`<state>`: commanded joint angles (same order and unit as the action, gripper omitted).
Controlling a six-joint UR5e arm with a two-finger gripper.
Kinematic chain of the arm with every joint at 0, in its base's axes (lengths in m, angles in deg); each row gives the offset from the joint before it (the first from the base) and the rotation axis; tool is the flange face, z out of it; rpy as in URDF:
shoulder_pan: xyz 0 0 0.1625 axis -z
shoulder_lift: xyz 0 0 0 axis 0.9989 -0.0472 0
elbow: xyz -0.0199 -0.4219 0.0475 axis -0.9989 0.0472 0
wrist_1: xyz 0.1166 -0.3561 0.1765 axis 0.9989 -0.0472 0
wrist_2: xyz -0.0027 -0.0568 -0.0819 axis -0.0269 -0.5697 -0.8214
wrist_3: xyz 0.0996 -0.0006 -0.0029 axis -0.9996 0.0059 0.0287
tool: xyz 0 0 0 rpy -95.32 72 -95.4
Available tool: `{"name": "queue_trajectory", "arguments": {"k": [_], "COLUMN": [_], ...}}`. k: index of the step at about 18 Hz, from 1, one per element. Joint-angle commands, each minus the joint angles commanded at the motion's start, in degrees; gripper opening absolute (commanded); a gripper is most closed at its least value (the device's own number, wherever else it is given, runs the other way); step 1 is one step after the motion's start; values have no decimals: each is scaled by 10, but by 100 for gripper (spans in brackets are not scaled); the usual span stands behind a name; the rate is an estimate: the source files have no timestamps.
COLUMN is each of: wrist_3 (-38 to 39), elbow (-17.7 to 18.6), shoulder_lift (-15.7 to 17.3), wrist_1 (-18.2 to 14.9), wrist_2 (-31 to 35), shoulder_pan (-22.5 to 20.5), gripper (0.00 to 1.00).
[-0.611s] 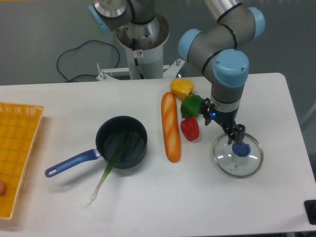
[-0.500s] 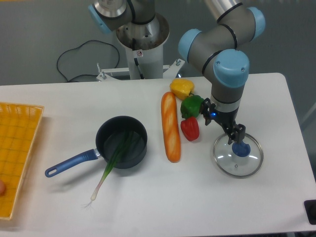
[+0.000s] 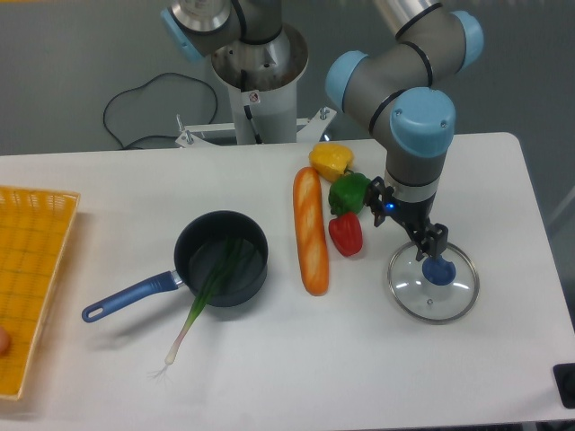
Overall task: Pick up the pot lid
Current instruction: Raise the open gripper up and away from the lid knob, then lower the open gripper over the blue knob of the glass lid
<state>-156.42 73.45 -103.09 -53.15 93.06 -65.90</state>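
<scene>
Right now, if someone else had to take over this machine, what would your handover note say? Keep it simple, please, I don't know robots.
Pincer: open, holding nothing, beside the blue knob in this view. Its exact height can't be told.
Lid: lying on the table, knob up, at the picture's right.
Nearby: red pepper and baguette, to the lid's left in the picture.
Done: the pincer is near the lid; no grip yet.
Left: probably line up over the knob, lower, close on it, then lift.
</scene>
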Motion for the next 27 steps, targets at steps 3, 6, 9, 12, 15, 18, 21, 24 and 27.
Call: {"name": "queue_trajectory", "arguments": {"k": [3, 6, 9, 12, 15, 18, 21, 24, 27], "wrist_3": [-4, -1, 3, 2, 6, 6, 10, 6, 5], "elbow": [0, 3, 2, 2, -4, -14, -51, -57, -62], "shoulder_lift": [-9, -12, -23, -36, -51, -73, -103, -107, -117], "wrist_1": [3, 3, 16, 24, 27, 29, 28, 26, 26], "wrist_2": [1, -3, -10, -22, -49, -64, -65, -63, -60], "shoulder_pan": [-19, -35, -38, -50, -77, -100, -104, -104, -101], "gripper": [100, 100, 100, 100, 100, 100, 100, 100, 100]}}
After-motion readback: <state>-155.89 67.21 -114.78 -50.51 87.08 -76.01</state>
